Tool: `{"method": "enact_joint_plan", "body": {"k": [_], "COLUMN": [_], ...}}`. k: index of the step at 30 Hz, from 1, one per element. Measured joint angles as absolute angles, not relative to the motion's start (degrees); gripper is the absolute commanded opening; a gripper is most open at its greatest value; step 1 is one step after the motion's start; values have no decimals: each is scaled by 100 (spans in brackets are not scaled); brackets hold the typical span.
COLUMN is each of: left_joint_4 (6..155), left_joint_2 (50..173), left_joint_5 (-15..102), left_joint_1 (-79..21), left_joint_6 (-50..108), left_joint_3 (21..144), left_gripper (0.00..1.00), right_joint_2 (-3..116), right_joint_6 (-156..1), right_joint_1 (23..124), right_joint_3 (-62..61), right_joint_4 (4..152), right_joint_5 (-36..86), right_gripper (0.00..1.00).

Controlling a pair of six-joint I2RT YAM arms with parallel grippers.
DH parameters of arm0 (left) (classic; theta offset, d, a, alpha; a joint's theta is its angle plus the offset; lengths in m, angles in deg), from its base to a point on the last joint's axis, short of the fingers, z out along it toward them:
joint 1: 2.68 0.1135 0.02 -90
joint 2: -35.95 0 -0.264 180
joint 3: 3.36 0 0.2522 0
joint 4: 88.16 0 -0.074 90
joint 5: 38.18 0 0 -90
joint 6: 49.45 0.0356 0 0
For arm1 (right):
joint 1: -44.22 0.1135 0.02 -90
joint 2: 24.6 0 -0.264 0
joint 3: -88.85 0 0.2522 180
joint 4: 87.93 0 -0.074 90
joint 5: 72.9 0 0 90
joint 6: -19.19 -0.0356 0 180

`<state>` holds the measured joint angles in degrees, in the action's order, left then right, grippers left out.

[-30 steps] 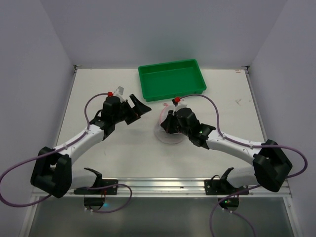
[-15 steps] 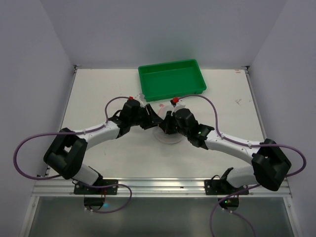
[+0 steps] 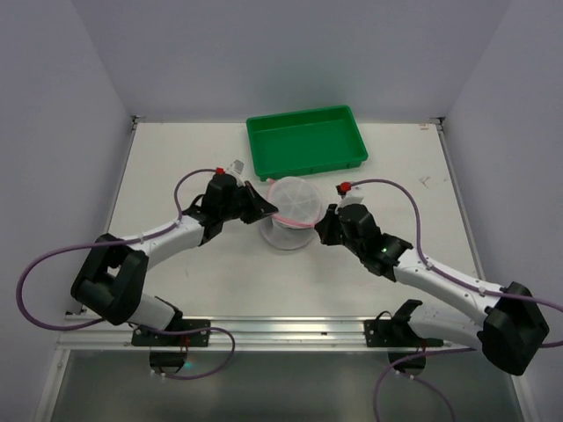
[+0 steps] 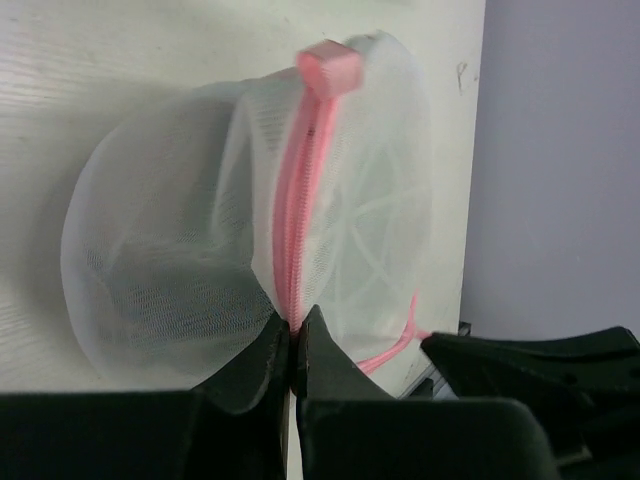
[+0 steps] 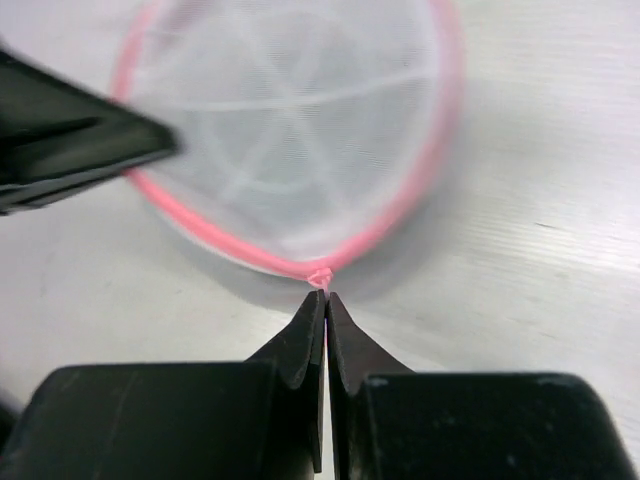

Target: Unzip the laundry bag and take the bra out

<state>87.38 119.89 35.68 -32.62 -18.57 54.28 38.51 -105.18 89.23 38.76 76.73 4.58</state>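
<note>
The laundry bag (image 3: 293,204), a round white mesh pouch with pink trim, lies at mid-table with one disc raised and tilted. My left gripper (image 3: 267,212) is at its left side, shut on the pink zipper edge (image 4: 296,230). From the right, my right gripper (image 3: 322,225) is shut on a small pink loop (image 5: 321,277) at the bag's rim (image 5: 250,255). A pink tab (image 4: 331,68) sticks out at the far end of the zipper. The bra is hidden; only a faint grey shade shows through the mesh.
A green rectangular tray (image 3: 306,141) stands just behind the bag, near the table's far edge. White walls close in the table on the left, right and back. Both arms reach inward from the near corners, cables trailing.
My left arm swung in from the left and shut on the bag's zipper edge. My right gripper drew back to the right with the pink loop, and the bag's upper disc rose.
</note>
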Motion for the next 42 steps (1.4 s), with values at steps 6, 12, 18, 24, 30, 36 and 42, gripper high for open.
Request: {"method": "enact_joint_plan", "body": {"k": [6, 12, 18, 24, 30, 36, 42], "left_joint_4": [8609, 7949, 7499, 7368, 7287, 7333, 7604], "left_joint_2": [11909, 12717, 13025, 12311, 11576, 11559, 11721], "left_joint_5": [2963, 2451, 2589, 2976, 3070, 3057, 3068], "left_joint_1": [-2831, -2619, -2328, -2073, -2204, -2741, -3052], "left_joint_6": [-1478, -534, -257, -436, -654, -888, -1137], "left_joint_3": [5332, 6492, 7375, 6888, 6134, 5826, 5811], "left_gripper": [0, 30, 94, 98, 84, 66, 7], "right_joint_2": [3482, 3772, 4708, 5370, 5665, 5906, 5943], "right_joint_6": [-10492, -10232, -10300, -10536, -10667, -10710, -10732], "right_joint_1": [8230, 8243, 8737, 8993, 9102, 9220, 9233], "right_joint_3": [4061, 3921, 3336, 2813, 2531, 2394, 2396], "right_joint_4": [7347, 7402, 7745, 8232, 8457, 8584, 8593], "right_joint_5": [572, 1239, 1687, 1833, 1833, 1842, 1833], "right_gripper": [0, 0, 0, 0, 0, 0, 0]}}
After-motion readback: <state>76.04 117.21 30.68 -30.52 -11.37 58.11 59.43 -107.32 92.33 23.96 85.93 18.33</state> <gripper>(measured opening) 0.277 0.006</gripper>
